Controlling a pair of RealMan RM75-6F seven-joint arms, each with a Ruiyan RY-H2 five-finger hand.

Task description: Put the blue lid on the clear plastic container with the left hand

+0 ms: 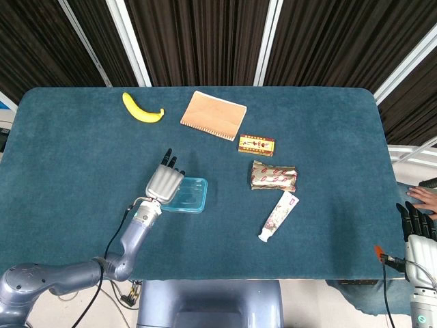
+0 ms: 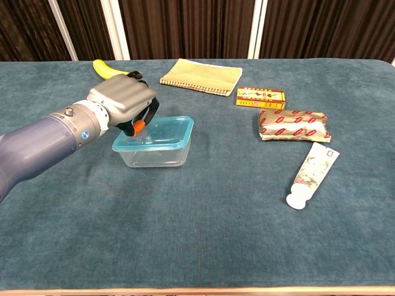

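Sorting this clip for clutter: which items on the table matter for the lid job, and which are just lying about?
Part of the job:
blue lid, sitting on the clear plastic container
left hand, at the lid's left edge

Just lying about:
banana
notebook
small yellow box
foil packet
tube

No text can be read: the small red and yellow box (image 2: pixel 260 96), the red patterned foil packet (image 2: pixel 293 124) and the white tube (image 2: pixel 310 172) on the right all carry print too small to make out.
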